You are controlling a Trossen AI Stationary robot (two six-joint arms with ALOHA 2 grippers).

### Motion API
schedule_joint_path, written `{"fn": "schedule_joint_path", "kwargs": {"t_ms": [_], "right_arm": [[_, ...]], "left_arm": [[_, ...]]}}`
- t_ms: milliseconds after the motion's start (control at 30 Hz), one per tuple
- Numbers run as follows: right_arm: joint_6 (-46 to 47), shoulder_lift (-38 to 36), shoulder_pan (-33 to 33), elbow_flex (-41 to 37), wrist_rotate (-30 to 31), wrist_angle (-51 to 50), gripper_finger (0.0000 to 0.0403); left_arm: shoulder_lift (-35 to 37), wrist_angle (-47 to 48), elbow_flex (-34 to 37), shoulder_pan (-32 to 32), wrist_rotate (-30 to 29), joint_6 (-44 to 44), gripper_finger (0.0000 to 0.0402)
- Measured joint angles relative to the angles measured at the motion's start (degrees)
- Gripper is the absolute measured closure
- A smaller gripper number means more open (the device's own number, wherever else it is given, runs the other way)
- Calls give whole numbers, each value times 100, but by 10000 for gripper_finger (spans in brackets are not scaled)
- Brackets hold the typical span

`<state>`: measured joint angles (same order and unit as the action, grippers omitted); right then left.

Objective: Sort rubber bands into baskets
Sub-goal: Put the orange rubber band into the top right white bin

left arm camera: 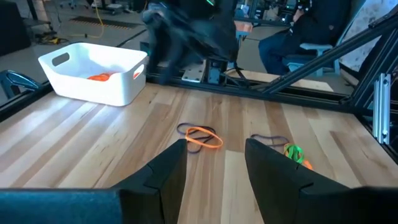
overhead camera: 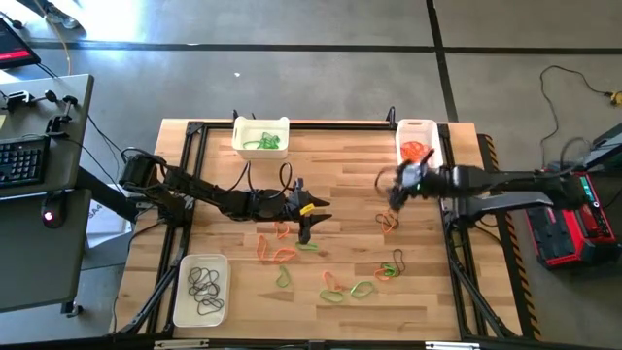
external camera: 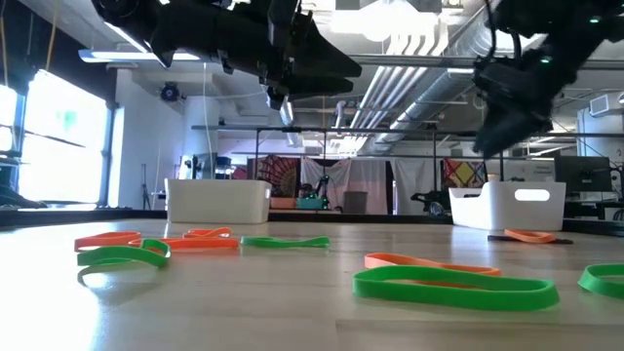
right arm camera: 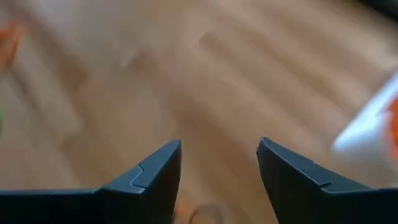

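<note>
The right gripper (overhead camera: 397,191) is hanging open and empty just beside the far-right basket (overhead camera: 416,127) — orange rubber bands (overhead camera: 415,151) lying inside. The left gripper (overhead camera: 309,226) is hovering mid-table, fingers parted, holding nothing, above loose bands (overhead camera: 280,255).

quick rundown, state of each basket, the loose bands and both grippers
basket with green bands: upright at the table's far edge, holds green bands
basket with orange bands: upright at the far right corner, holds orange bands
basket with dark bands: upright at the near left, holds dark bands
loose rubber bands: flat on the table, unsorted
left gripper: open, empty, over mid table
right gripper: open, empty, beside the orange basket
</note>
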<state>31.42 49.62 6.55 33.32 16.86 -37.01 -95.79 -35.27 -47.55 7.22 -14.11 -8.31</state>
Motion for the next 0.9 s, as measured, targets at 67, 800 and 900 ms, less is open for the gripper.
{"fn": "schedule_joint_path", "kwargs": {"t_ms": [67, 800, 900], "right_arm": [[128, 122, -550, -122, 4, -27, 202], [-1345, 2028, -757, -436, -437, 545, 251], [-1396, 2214, -719, -437, -509, 620, 256]], "left_arm": [[0, 0, 0, 0, 0, 6, 245], [0, -13, -4, 0, 0, 47, 245], [0, -11, -4, 0, 0, 50, 245]]}}
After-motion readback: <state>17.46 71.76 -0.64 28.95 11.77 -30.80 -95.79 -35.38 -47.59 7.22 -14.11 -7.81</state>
